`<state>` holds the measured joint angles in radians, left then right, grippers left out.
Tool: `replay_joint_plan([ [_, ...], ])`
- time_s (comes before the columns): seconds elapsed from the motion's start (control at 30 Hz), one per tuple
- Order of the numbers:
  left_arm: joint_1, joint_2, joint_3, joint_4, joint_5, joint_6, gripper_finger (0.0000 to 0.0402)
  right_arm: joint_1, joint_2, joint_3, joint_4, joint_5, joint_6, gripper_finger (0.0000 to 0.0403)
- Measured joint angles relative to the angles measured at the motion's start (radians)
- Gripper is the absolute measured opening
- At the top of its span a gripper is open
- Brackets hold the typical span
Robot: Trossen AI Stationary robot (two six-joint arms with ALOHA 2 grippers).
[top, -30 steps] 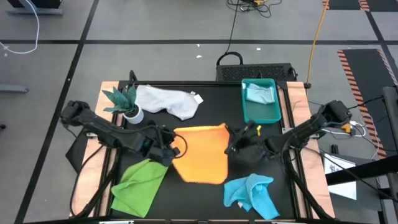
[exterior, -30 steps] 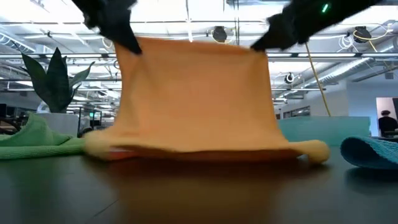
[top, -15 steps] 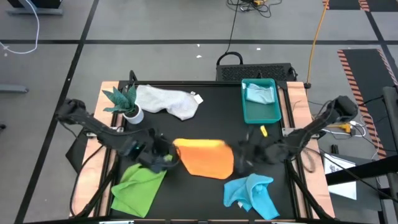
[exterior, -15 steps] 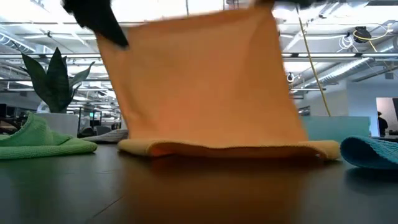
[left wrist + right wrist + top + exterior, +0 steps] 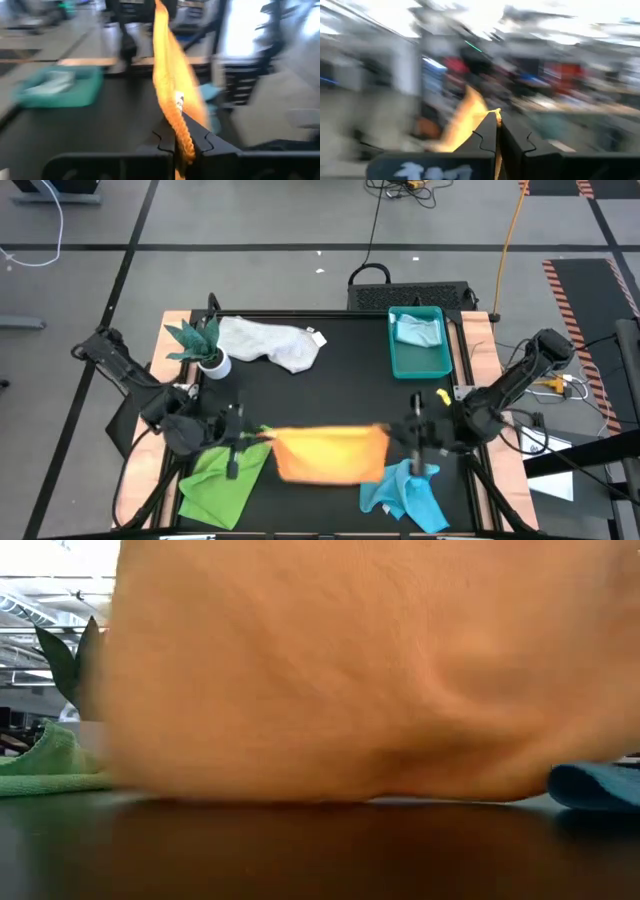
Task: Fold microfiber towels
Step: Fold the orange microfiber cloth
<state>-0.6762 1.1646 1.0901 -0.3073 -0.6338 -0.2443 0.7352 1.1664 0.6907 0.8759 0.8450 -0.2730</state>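
Left tool [image 5: 240,442] clamped tight on 1 corner of the orange towel [image 5: 328,454]; right tool [image 5: 415,442] pinched closed on the opposite corner. Towel stretched between the 2 tools, hanging down to the surface [image 5: 340,395] or nearly.

Lime green towel [image 5: 222,480] lies just beside and beneath the left tool; turquoise-blue towel [image 5: 405,492] just below the right tool. White-grey towel [image 5: 268,343] and plant [image 5: 200,345] well beyond the left tool; teal tray [image 5: 420,358] with pale blue towel [image 5: 418,330] beyond the right.

Risks, judged:
- Hem may drag a neighbouring towel; both lie close.
- Uneven tool travel would skew the fold.
- A thin corner pinch could slip.
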Motion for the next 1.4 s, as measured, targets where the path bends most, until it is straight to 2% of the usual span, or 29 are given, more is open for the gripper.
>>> replay_joint_plan([
  [0.1,0.062,0.028,0.0,-0.132,-0.129,-0.064,0.0004,-0.048,0.001,0.0,-0.156,0.231,-0.018,0.0001],
  [0.2,0.145,0.074,0.0,-0.281,-0.29,-0.181,0.001,-0.128,0.001,-0.009,-0.298,0.325,0.03,0.0001],
  [0.27,0.202,0.11,0.0,-0.375,-0.36,-0.265,0.0013,-0.194,0.002,-0.042,-0.338,0.323,0.075,0.0001],
  [0.37,0.288,0.181,0.0,-0.456,-0.396,-0.342,0.0011,-0.299,0.002,-0.119,-0.327,0.265,0.133,0.0],
  [0.5,0.373,0.287,0.0,-0.446,-0.401,-0.342,0.0005,-0.432,0.002,-0.223,-0.303,0.163,0.205,0.0],
  [0.67,0.438,0.415,0.0,-0.45,-0.402,-0.334,0.0013,-0.511,0.002,-0.31,-0.216,0.066,0.163,0.0],
  [0.8,0.479,0.482,-0.001,-0.451,-0.394,-0.334,0.0005,-0.529,0.001,-0.339,-0.171,-0.019,0.114,0.0],
  [0.97,0.525,0.495,-0.05,-0.426,-0.389,-0.275,0.0005,-0.545,0.01,-0.344,-0.208,-0.236,0.24,0.0],
  [1.07,0.549,0.468,-0.133,-0.342,-0.35,-0.206,0.0005,-0.546,0.033,-0.344,-0.231,-0.316,0.286,0.0],
  [1.17,0.556,0.435,-0.243,-0.156,-0.24,-0.061,0.0007,-0.546,0.073,-0.344,-0.241,-0.381,0.314,0.0],
  [1.3,0.557,0.408,-0.381,0.118,-0.016,0.147,0.0004,-0.545,0.134,-0.345,-0.24,-0.456,0.338,0.0],
  [1.4,0.556,0.405,-0.435,0.232,0.037,0.213,0.001,-0.545,0.172,-0.346,-0.241,-0.482,0.338,0.0],
])
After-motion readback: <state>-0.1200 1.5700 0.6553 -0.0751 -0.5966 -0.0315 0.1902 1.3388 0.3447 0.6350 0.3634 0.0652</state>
